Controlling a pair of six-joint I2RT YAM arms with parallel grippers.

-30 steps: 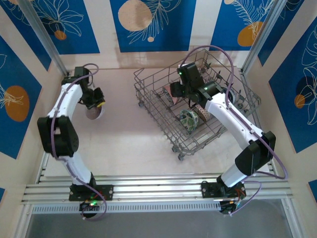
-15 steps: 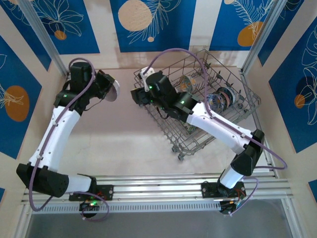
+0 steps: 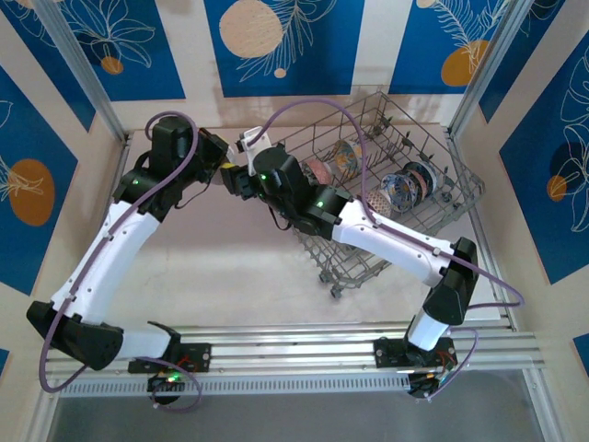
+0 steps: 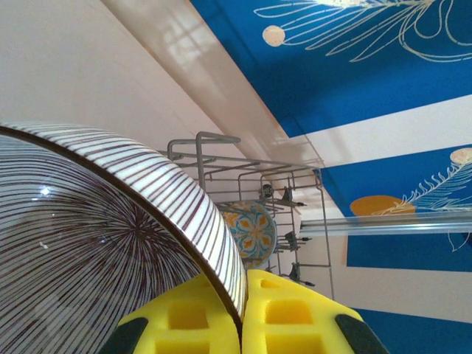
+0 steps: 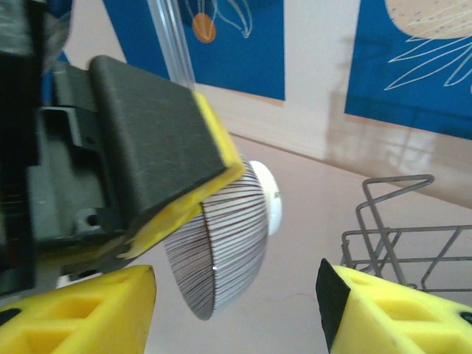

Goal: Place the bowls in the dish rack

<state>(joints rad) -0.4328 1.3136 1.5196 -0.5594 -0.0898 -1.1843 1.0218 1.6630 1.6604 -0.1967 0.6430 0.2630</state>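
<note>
A brown-striped white bowl hangs tilted above the table. My left gripper is shut on its rim, one yellow pad inside and one outside. In the right wrist view the same bowl sits between the spread fingers of my right gripper, which is open and touches nothing. From above, the left gripper and the right gripper meet just left of the dish rack. Several patterned bowls stand on edge in the rack, among them one and another.
The rack's near corner wires lie just right of my right fingers. A teal-and-orange floral bowl stands in the rack beyond the held bowl. Bare table stretches left of and in front of the rack. Blue patterned walls enclose the table.
The left arm carried the striped bowl up and right toward the rack. The right arm swung left out of the rack to meet it, its jaws narrowing a little.
</note>
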